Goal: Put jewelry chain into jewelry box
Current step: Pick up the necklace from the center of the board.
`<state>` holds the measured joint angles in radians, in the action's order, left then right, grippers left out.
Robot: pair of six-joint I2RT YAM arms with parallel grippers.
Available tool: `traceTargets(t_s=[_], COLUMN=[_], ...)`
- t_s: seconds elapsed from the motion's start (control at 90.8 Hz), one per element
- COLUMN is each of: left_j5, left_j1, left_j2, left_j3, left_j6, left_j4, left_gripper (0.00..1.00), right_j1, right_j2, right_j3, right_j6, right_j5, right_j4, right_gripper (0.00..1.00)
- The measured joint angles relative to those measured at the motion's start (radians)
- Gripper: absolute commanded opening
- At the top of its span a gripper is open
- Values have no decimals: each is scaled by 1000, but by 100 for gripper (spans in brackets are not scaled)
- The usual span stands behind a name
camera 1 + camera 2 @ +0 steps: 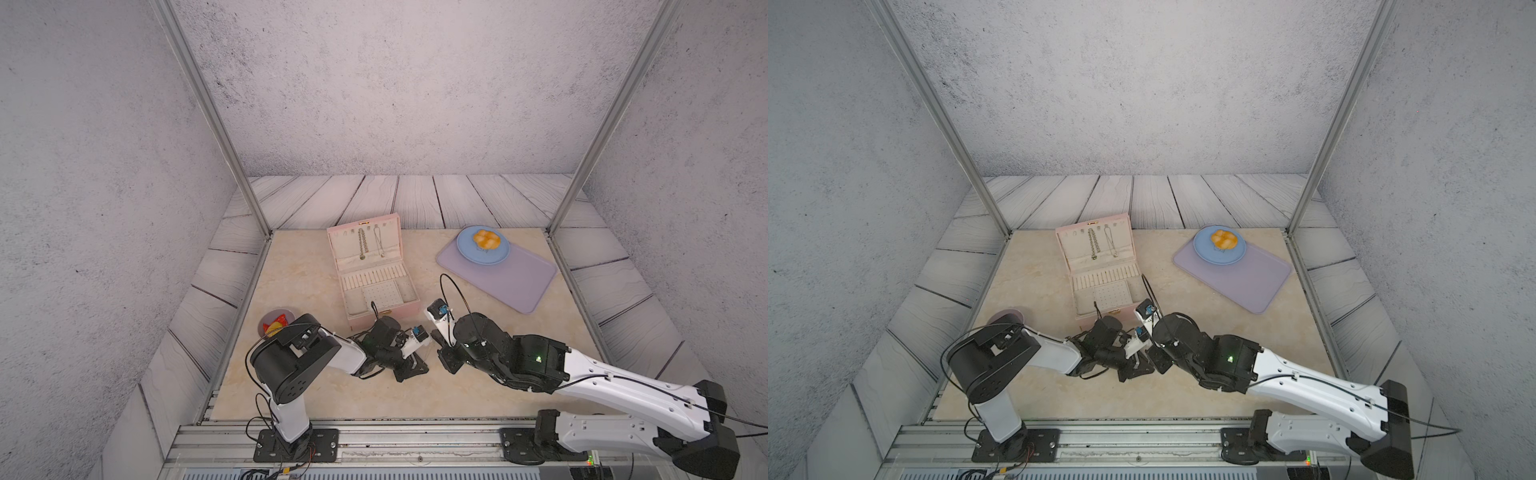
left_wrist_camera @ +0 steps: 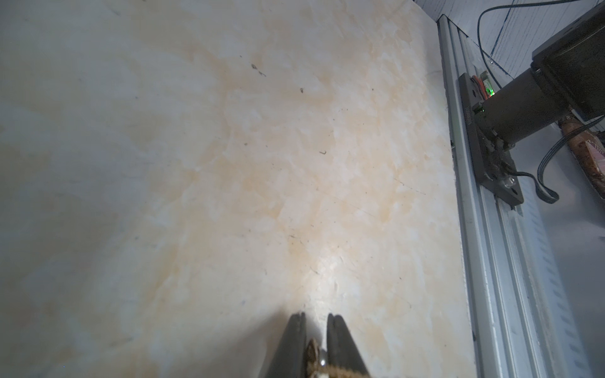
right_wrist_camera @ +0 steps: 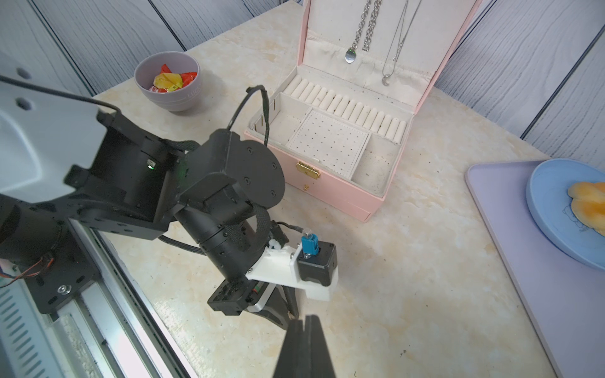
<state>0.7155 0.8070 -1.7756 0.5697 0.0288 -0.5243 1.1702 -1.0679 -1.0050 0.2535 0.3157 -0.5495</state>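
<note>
The left gripper [image 2: 316,319] is lowered to the marble-pattern table [image 2: 229,163], on the robot's side of the open jewelry box [image 1: 359,320] and apart from it. Its fingers are drawn in to a narrow gap and pinch the jewelry chain [image 2: 314,355], a gold-coloured bunch seated between them behind the tips.

Only the left wrist view shows the chain. In both top views the arm's wrist hides it.

The right gripper [image 3: 304,324] has its fingers pressed together, holding nothing. The right wrist view places its tips high above the table, over the left gripper's tips. It also shows the box's gold clasp [image 3: 307,170], and a thick silver chain [image 3: 366,29] and a thin silver necklace [image 3: 401,39] hanging in the lid.
</note>
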Motion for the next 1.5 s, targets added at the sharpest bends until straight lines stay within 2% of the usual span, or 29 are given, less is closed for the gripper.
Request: traceTargets(t_s=[0.264,0.363,0.517,0.639,0.749,0.881,0.98,1.002,1.079,1.178,1.288,1.497], left_j5=[-3,-2,21,43,51,43,31,29,23,12,5,0], left_j1=[0,0,0,0,0,0,0,0,0,0,0,0], left_j2=[35,116,309,458,519,510,499,496,473,426,380,367], left_j3=[-6,-24,-47,-31,63,266,375,389,424,449,475,528], left_j6=[5,25,71,108,142,144,145,145,145,148,146,135], left_j4=[40,87,166,272,423,640,739,753,803,859,904,936], left_gripper=[7,6,3,3,3,3,3,3,2,2,2,2], right_j1=[-28,-121,-309,-381,-394,-397,-397,-397,-397,-397,-397,-397], right_j2=[8,23,54,50,41,14,-5,-9,-14,-4,61,296], right_j3=[1,34,173,271,354,459,545,564,607,634,663,710], right_j6=[5,22,76,118,160,210,239,244,253,257,239,196], right_j5=[56,34,-61,-143,-221,-315,-384,-398,-435,-453,-458,-500], right_j4=[-15,17,74,119,200,326,452,481,555,620,656,679], right_gripper=[0,0,0,0,0,0,0,4,26,44,51,51])
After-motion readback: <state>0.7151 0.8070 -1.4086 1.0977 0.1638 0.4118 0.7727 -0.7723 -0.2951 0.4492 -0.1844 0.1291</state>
